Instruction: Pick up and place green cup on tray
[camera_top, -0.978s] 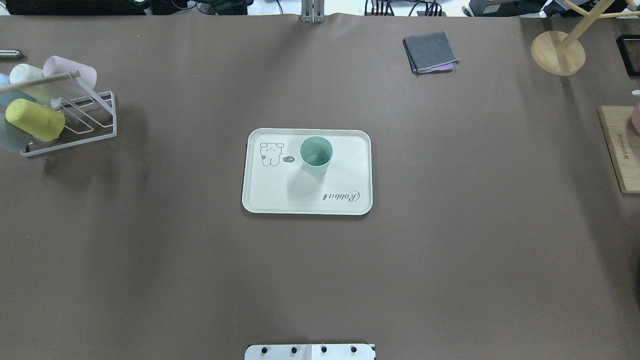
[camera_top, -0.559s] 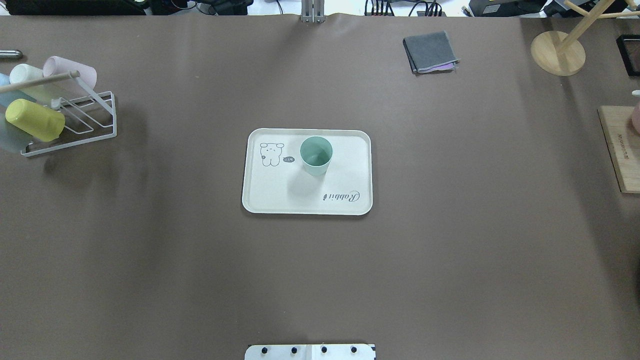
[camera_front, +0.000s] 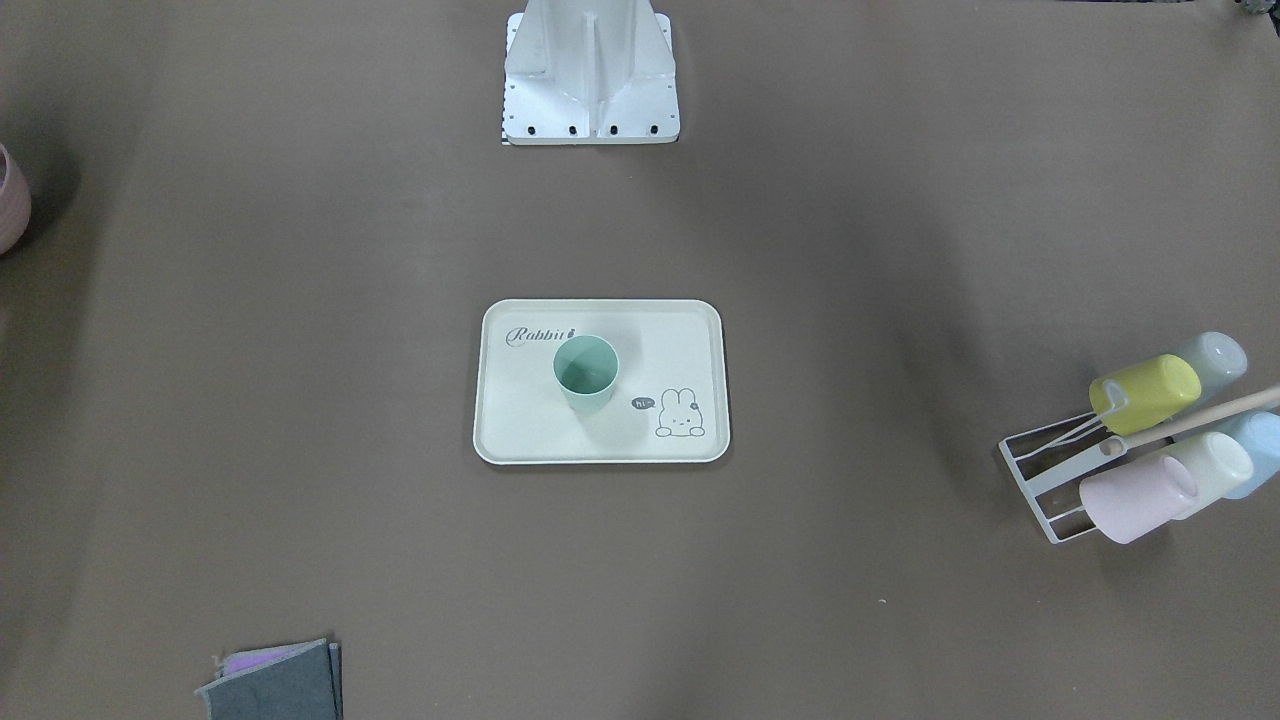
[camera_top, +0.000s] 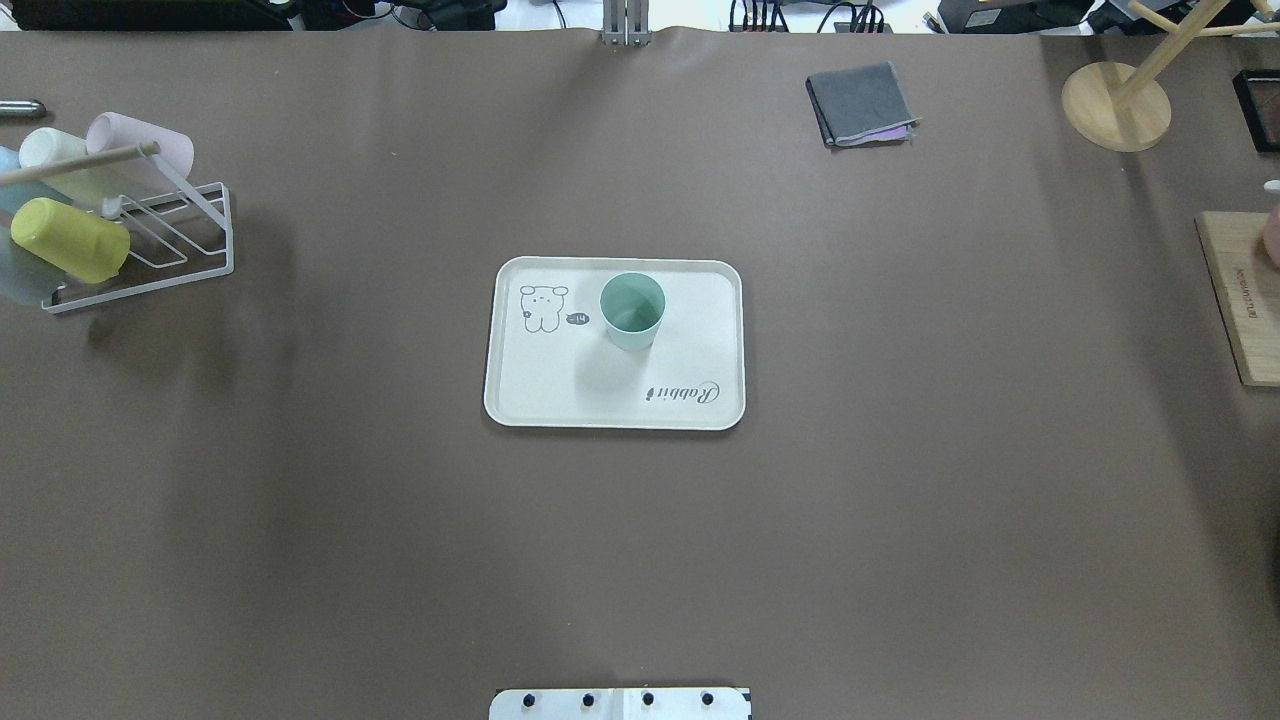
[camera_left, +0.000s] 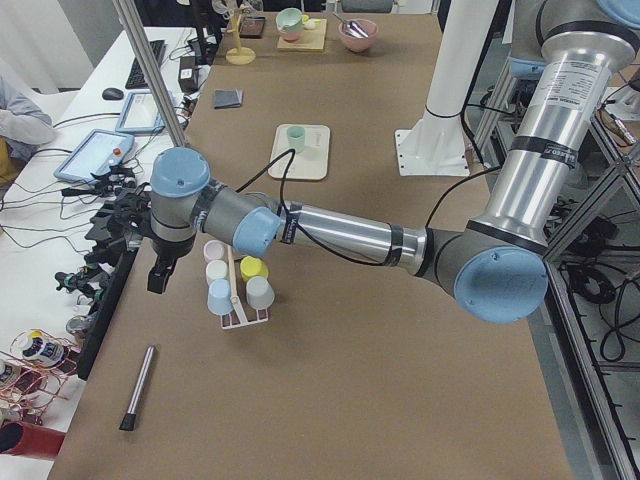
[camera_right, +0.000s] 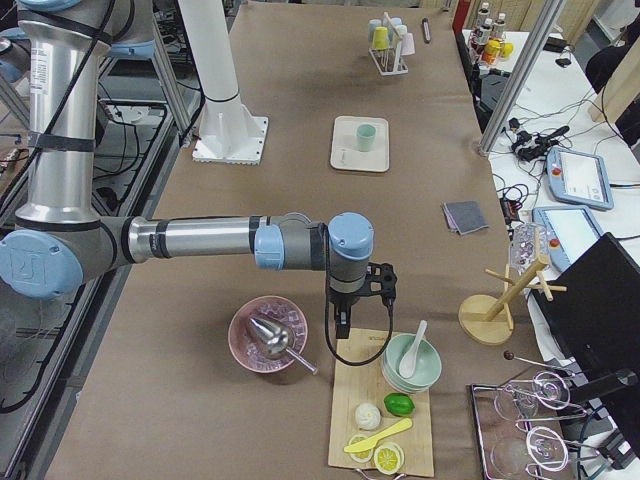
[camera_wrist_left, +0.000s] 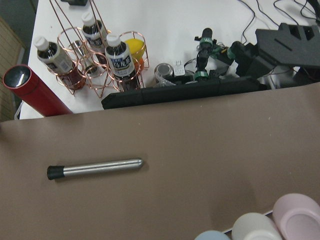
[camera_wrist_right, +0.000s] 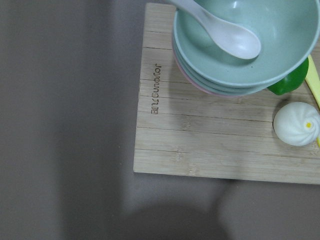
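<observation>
Standing upright on the tray (camera_front: 520, 430), the cup (camera_front: 586, 373) has its mouth straight up in the front view, long axis vertical, between the "Rabbit" script and the bunny. Overhead: the cup sits in the tray's far half, well apart from the rack (camera_top: 150, 285), which the frame's left edge cuts off. Left side view: the left gripper (camera_left: 157, 272) hangs near the rack by the surface's edge, too small to tell if it's apart or together. Right side view: the right gripper (camera_right: 343, 322) hovers at the board (camera_right: 350, 385), likewise unreadable. Wrist views: a rod (camera_wrist_left: 95, 168) and bowls (camera_wrist_right: 240, 50).
</observation>
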